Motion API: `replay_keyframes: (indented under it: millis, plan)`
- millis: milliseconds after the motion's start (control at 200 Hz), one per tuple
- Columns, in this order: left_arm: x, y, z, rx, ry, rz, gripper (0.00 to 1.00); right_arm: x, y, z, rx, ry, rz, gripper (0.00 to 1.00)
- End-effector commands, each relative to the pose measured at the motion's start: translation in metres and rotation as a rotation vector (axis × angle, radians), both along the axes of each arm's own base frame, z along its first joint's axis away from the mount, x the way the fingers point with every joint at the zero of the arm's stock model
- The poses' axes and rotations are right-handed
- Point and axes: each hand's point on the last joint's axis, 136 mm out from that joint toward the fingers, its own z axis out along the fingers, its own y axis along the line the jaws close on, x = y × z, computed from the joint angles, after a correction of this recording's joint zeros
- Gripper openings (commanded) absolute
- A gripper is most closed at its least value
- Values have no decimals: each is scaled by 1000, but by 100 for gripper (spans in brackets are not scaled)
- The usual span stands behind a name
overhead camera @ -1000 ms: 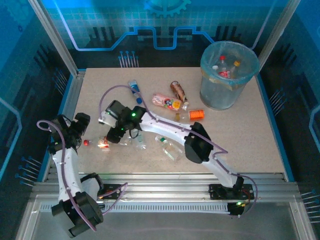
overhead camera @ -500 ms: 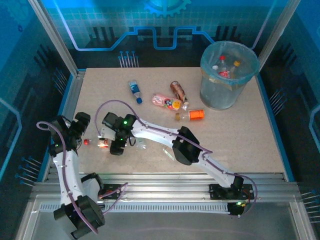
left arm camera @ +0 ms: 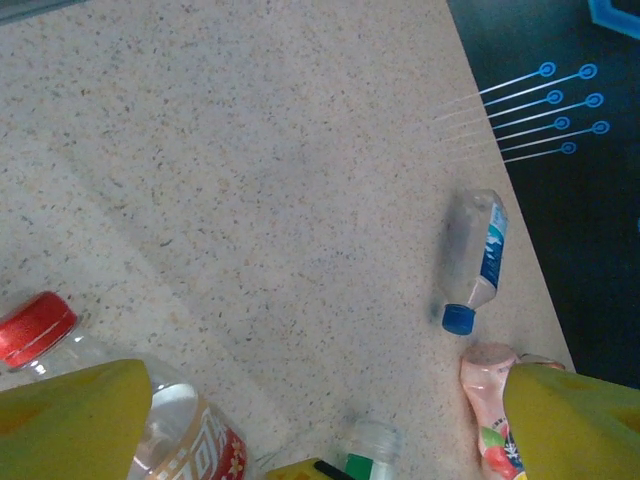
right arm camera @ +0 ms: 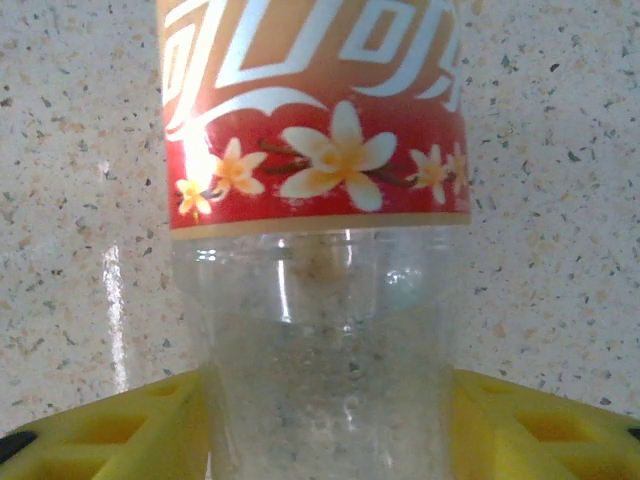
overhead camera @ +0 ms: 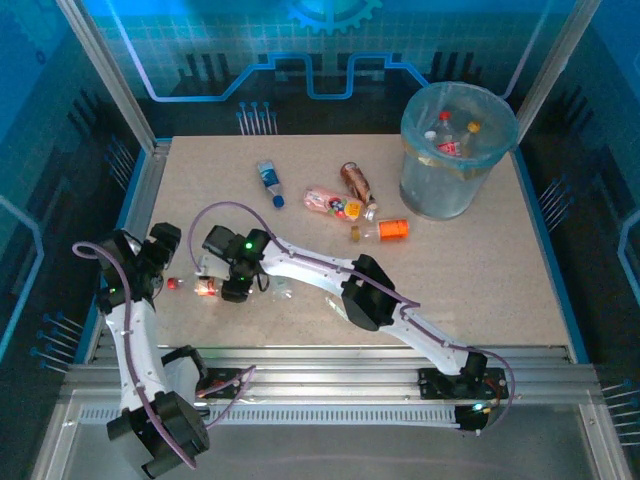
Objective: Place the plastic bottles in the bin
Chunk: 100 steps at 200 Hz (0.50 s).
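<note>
Noted bin (overhead camera: 455, 150) well apart from both grippers, far beyond and to right, some bottles (overhead camera: 450, 138) inside. Found right gripper (overhead camera: 213, 287) closing on red-labelled bottle (right arm camera: 318, 250), yellow fingers (right arm camera: 110, 430) at both its sides but not yet gripping it. Found left gripper (left arm camera: 325, 395) spread wide, red cap (left arm camera: 35, 328) just beside its left finger. Spotted blue-labelled bottle (left arm camera: 483, 255) lying flat ahead of left gripper, apart from it.
</note>
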Motion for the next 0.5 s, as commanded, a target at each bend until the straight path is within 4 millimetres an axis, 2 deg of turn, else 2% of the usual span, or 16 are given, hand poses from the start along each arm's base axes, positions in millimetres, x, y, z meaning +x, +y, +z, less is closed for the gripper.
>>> replay_keyframes:
  millis: [0,115,285,325,350,360,375,495]
  plan:
    - [8,1,34,16,-72,-19,91,5,2,45,70,-32,-26,56]
    - [16,3,76,29,-154,-17,90,10,2,80,148,-34,-68,51]
    - [24,-4,160,93,-292,-62,89,19,-4,132,259,-25,-141,47]
    - [23,-8,177,120,-319,-80,89,21,-7,144,284,-25,-160,46]
    - [23,-11,188,137,-337,-91,88,23,-8,142,286,-20,-172,46]
    - [23,-12,194,145,-346,-96,88,23,-10,156,310,-29,-176,45]
    - [22,-14,199,154,-354,-104,88,24,-12,164,325,-32,-180,45]
    - [22,-41,242,223,-416,-207,87,33,-28,191,369,-67,-239,43]
